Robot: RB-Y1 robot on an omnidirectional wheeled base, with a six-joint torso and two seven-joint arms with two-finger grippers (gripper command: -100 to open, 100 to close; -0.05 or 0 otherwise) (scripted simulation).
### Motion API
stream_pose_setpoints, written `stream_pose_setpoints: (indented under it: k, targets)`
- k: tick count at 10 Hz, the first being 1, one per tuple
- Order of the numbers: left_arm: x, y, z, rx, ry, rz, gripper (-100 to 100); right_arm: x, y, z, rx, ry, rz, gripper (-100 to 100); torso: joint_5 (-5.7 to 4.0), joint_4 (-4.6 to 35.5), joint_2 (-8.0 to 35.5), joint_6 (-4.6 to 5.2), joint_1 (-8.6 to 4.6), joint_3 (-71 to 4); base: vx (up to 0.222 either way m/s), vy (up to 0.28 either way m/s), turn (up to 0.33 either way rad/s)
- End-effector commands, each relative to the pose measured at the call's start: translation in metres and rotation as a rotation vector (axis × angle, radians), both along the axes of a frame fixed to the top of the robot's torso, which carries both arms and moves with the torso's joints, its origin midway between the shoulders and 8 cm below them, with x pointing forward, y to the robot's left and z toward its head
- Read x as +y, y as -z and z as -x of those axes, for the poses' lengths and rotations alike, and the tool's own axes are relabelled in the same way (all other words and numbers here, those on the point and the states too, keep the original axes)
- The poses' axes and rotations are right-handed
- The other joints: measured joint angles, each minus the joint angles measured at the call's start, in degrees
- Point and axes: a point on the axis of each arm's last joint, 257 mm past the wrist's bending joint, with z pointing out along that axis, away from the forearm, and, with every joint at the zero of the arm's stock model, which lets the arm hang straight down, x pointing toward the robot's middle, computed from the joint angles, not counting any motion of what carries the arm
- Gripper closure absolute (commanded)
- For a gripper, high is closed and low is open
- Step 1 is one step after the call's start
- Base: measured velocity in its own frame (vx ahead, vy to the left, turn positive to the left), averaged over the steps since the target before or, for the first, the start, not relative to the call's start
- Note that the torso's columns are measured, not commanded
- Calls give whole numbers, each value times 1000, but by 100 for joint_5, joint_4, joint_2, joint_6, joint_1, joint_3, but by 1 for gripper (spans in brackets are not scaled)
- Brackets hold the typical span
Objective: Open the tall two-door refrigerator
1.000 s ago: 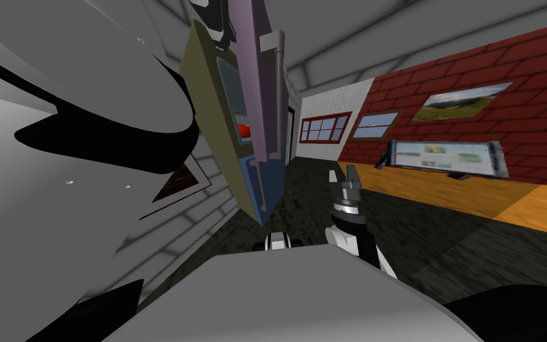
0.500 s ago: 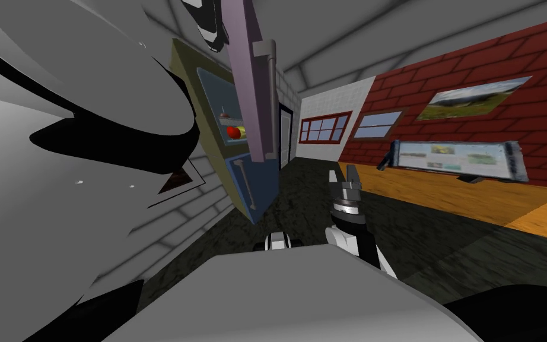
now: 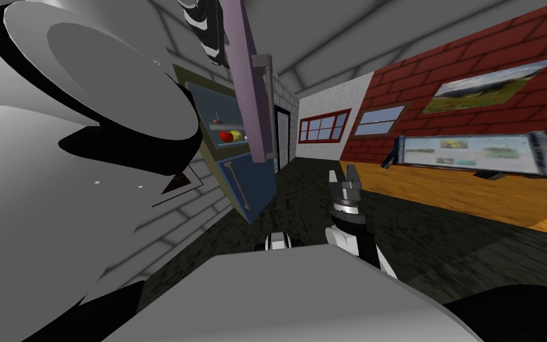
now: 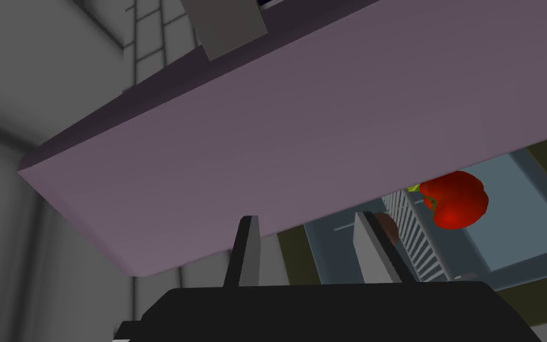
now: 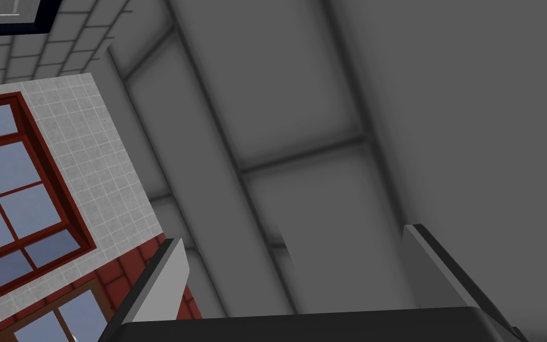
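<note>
The refrigerator's mauve upper door [image 3: 245, 89] stands swung out edge-on, with its grey handle [image 3: 264, 101] on the front. Below it the blue lower door [image 3: 254, 187] is closed. Inside the top compartment, a red pepper [image 3: 226, 136] and a yellow item [image 3: 238, 136] lie on a shelf. My left arm [image 3: 204, 27] reaches high beside the door's top. In the left wrist view, my left gripper [image 4: 311, 249] is open just under the mauve door [image 4: 302, 130], holding nothing, and the pepper [image 4: 456, 199] lies beyond it. My right gripper [image 3: 343, 178] points upward, open, fingers [image 5: 165, 279] wide apart.
A red brick wall with framed pictures [image 3: 492, 86] runs along the right. A wide flat screen [image 3: 474, 154] stands on an orange surface below it. A red-framed window [image 3: 324, 126] and a dark-framed door [image 3: 281, 136] lie ahead across the dark floor.
The upper door has swung wider, so more of the shelf and food shows. My head view has moved closer, sliding the brick wall and screen to the right. My right arm is still.
</note>
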Motion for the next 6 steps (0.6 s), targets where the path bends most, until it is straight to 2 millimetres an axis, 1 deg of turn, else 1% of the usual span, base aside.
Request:
stream_pose_setpoints:
  k: [1,2,4,5,6]
  targets:
    - [7,19,-16,28,-17,0,-100,0,0,0,0,0,0,0,-14,-1,-22,5,-27,-24,-6,9,9]
    - [9,34,-28,49,-24,-6,-100,0,0,0,0,0,0,0,-33,3,-30,11,-63,-30,6,1,13]
    - [6,46,-40,61,-27,-17,-100,0,0,0,0,0,0,0,-64,-28,-47,31,-136,-33,18,-29,2]
    - [-4,42,-38,47,-21,-33,-100,0,0,0,0,0,0,0,-73,-47,-57,39,-157,-37,56,-123,-6]
    - [-4,42,-38,47,-21,-33,-100,0,0,0,0,0,0,0,-87,-59,-78,48,-190,-50,19,-123,1]
